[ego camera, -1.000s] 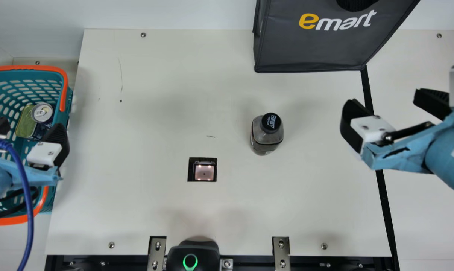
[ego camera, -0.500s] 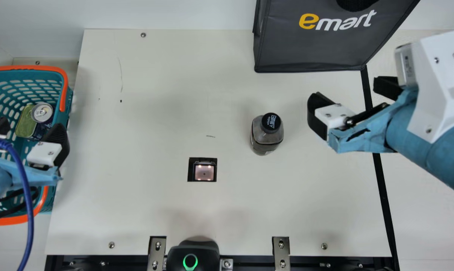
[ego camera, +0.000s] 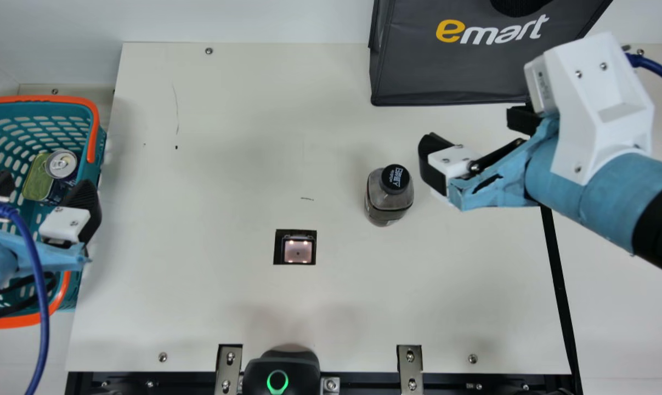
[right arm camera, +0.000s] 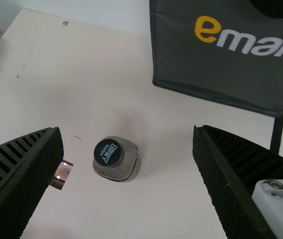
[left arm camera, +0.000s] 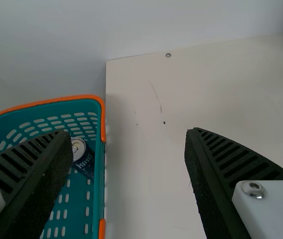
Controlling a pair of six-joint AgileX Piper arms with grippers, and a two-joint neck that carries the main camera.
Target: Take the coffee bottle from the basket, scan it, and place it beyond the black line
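Coffee bottle (ego camera: 388, 200): stood upright on the bench (ego camera: 226, 307), black cap (ego camera: 395, 179) on top, clear shoulders, dark lower down. Position in the main view: between the scanner window (ego camera: 298, 250) and the black line (ego camera: 556, 274), on the scanner's side of the line and set farther up the bench than the window.

Right end effector (ego camera: 476, 133): fingers wide apart. In the main view it hung just beside the bottle, on the side toward the black line, one finger near the bottle but apart from it. The arm crossed over the line from the view's right. In the right wrist view, the bottle showed in the gap between the ribbed fingers of the right end effector (right arm camera: 126, 132), farther off.

Left end effector (ego camera: 44, 184): fingers also wide apart, poised over the teal basket (ego camera: 97, 123) and its inner edge, a blue cable (ego camera: 43, 307) looping down beside it. Inside the basket, a silver-topped can (ego camera: 62, 163) sat against a green-topped item (ego camera: 37, 178).

Dark grey bag (ego camera: 451, 71): at the far side of the bench, the line running from near its lower corner. Black device (ego camera: 287, 378) with a green-lit ring at the near edge.
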